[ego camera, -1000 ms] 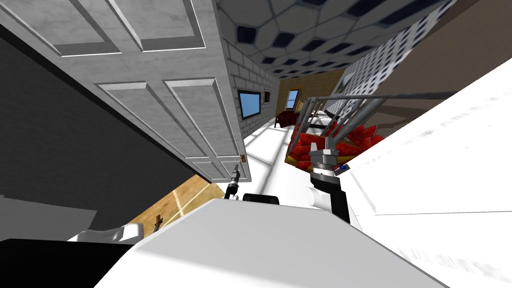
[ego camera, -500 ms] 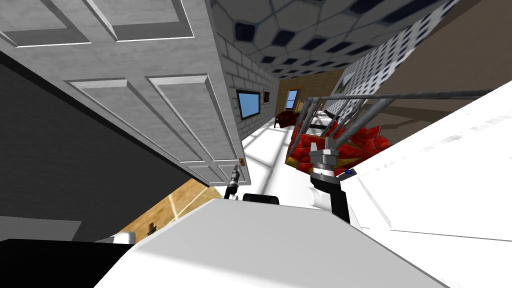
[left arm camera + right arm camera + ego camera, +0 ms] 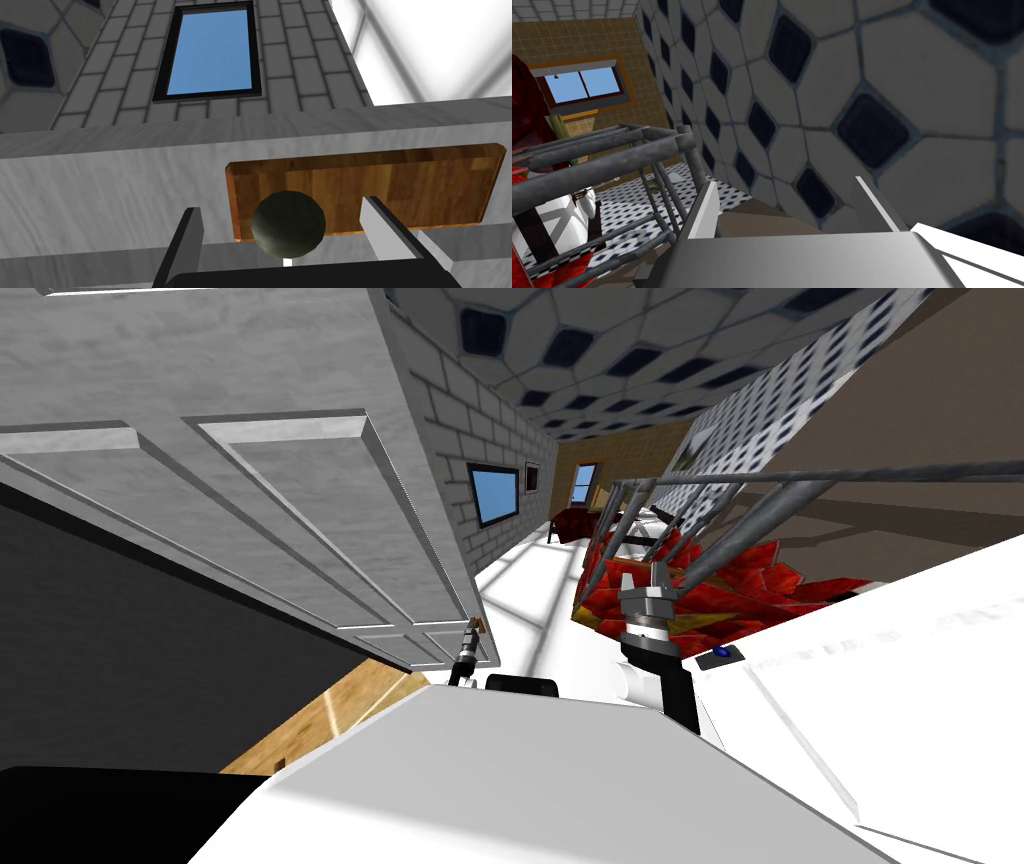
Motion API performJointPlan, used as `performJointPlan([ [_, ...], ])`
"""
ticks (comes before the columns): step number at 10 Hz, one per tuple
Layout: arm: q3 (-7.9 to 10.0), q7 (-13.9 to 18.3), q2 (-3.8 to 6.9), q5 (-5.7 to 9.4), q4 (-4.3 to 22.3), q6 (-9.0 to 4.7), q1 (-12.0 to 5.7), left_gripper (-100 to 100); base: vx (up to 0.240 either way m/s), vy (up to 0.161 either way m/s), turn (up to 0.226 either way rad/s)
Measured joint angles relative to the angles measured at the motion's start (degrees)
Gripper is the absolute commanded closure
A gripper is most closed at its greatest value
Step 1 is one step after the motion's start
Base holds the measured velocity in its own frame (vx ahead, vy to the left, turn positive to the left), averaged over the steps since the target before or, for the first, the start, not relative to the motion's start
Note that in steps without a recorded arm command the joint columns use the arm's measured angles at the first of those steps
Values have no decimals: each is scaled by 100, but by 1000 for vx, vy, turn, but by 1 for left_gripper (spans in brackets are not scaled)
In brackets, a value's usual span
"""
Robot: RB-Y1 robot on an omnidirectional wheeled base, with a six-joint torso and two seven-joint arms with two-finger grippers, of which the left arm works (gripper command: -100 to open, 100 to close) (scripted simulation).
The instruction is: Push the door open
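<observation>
At the edge of the grey panelled door (image 3: 300, 518), left of me, the left claw (image 3: 281, 206) is released — the dark round knob (image 3: 287, 225) sits between its fingers, untouched. The right claw (image 3: 648, 578) is released also — raised near a metal rail (image 3: 800, 477).

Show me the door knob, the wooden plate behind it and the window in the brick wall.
Door knob (image 3: 288, 224), left wrist view, on the middle of the dark round ball.
Wooden plate (image 3: 400, 185), left wrist view, on its bare face beside the knob.
Window (image 3: 210, 50), left wrist view, on the blue pane.
</observation>
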Motion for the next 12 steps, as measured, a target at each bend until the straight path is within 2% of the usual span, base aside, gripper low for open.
performJointPlan([
  [5,-3,-3,2,-2,12,29,2,100,-12,-1,-3],
  [8,66,-20,9,39,37,86,31,100,159,-49,61],
  [12,338,-72,22,171,114,114,-106,100,214,-65,70],
])
